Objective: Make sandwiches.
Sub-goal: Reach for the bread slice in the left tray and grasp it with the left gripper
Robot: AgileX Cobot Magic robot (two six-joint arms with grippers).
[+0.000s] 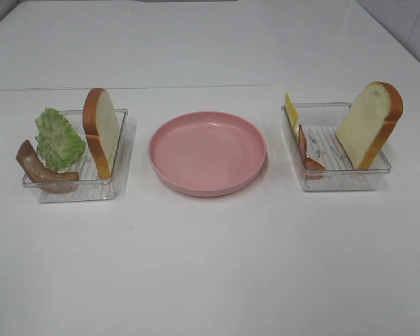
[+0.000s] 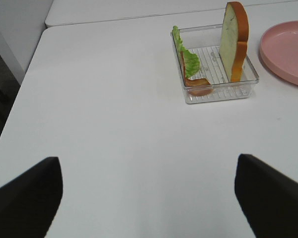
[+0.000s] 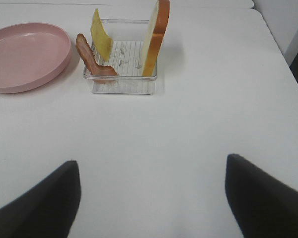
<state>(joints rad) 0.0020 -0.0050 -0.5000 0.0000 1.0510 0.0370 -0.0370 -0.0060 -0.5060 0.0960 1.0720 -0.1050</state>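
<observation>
Left gripper (image 2: 146,163) and right gripper (image 3: 151,161) gape empty; pinch the upright bread (image 1: 108,129) off-centre and you topple it

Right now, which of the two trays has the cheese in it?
The right tray, right of the pink plate: a yellow cheese slice stands against its plate-side wall. The left tray holds lettuce instead, no cheese.
</observation>
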